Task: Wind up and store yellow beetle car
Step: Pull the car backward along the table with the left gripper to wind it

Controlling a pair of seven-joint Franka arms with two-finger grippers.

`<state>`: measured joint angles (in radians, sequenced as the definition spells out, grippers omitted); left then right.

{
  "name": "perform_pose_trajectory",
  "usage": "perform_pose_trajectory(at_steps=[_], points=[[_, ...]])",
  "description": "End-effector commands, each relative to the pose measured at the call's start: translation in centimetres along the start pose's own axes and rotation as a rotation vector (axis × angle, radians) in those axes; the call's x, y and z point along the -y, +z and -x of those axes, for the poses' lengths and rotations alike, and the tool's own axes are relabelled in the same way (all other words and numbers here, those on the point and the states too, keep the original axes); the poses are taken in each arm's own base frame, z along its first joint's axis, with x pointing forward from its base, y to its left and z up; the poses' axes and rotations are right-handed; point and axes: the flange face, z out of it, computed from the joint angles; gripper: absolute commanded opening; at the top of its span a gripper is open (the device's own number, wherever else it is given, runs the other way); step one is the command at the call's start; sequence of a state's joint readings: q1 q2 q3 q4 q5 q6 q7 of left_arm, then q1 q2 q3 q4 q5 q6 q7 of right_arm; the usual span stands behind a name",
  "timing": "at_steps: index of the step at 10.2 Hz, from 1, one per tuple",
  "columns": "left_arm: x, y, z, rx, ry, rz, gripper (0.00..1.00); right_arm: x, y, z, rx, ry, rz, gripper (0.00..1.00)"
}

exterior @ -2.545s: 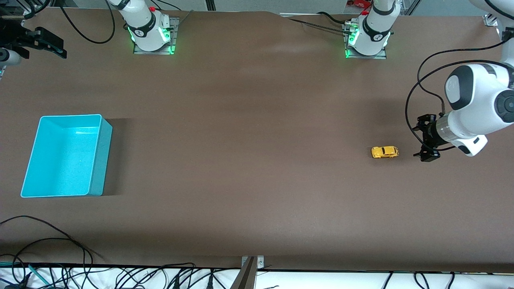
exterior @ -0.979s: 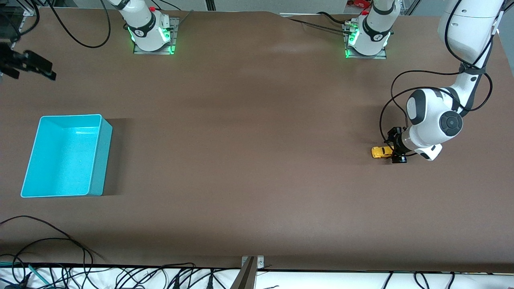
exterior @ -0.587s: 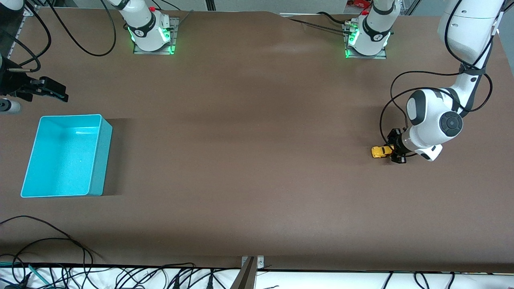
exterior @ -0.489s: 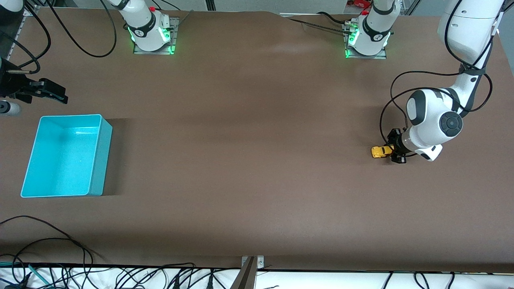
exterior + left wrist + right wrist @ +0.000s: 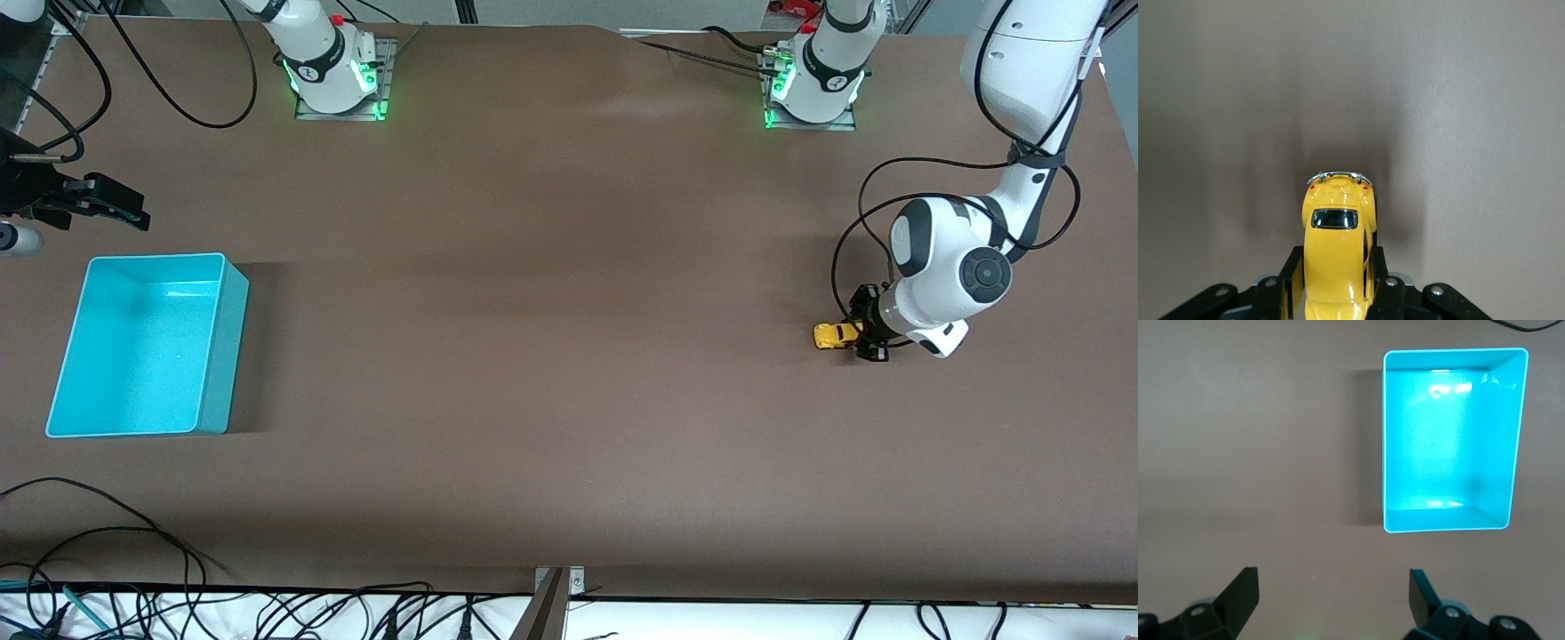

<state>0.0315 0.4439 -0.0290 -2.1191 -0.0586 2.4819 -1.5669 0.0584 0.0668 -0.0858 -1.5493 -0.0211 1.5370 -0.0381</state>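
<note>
While unlabelled, yellow beetle car [image 5: 1336,257], left end effector [image 5: 1335,280] clamped.

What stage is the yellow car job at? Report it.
Done: the left gripper has its jaws shut on the yellow beetle car, which sits on the table. In hand: that grip. Left: winding it and putting it in the turquoise bin, which holds nothing. The right gripper waits open near the bin.

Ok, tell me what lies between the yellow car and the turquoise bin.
Only bare brown table, per the front view. The left gripper is shut on the yellow beetle car; the turquoise bin lies empty.
</note>
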Motion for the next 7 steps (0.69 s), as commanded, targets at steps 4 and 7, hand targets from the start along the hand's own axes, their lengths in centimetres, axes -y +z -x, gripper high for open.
perform_pose_trajectory(at_steps=[4, 7], points=[[0.1, 1.5, 0.2, -0.002, 0.017, -0.029, 0.00, 0.3, -0.5, 0.0, 0.006, -0.006, -0.022, 1.00], [0.0, 2.3, -1.1, -0.018, 0.026, -0.037, 0.00, 0.4, -0.5, 0.0, 0.007, -0.007, -0.022, 1.00]])
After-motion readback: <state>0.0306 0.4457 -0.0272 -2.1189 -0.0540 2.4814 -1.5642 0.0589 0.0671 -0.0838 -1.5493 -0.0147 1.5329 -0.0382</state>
